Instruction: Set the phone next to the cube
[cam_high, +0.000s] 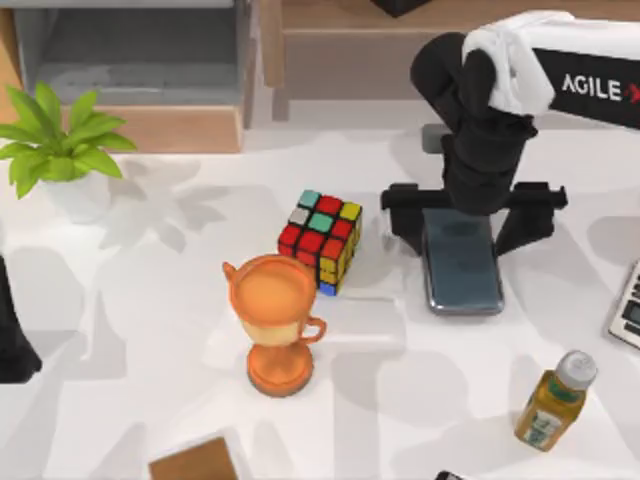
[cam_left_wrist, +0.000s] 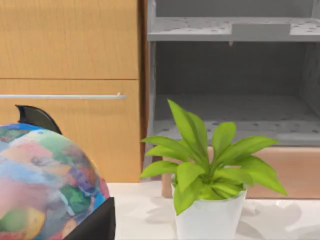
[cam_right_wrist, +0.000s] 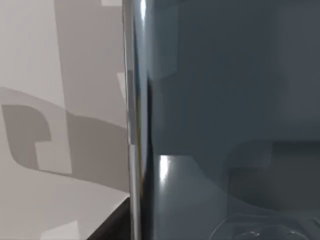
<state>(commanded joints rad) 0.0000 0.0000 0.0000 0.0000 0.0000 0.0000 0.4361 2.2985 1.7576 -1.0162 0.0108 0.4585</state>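
The phone (cam_high: 462, 265) lies flat on the white table, right of centre, its long side running front to back. Its dark glossy face (cam_right_wrist: 225, 100) and silver rim show close up in the right wrist view. My right gripper (cam_high: 468, 215) hangs over the phone's far end, open, with one black finger on each side of it. The cube (cam_high: 322, 240), mostly red with teal, yellow and grey stickers, stands a short gap to the left of the phone. A dark part of my left arm (cam_high: 12, 330) rests at the table's left edge.
An orange trophy cup (cam_high: 280, 320) stands just in front of the cube. A juice bottle (cam_high: 555, 400) lies front right, a laptop corner (cam_high: 630, 310) at the right edge. A potted plant (cam_high: 60, 150) is back left, a painted globe (cam_left_wrist: 45, 185) near it. A wooden block (cam_high: 195, 462) sits at the front.
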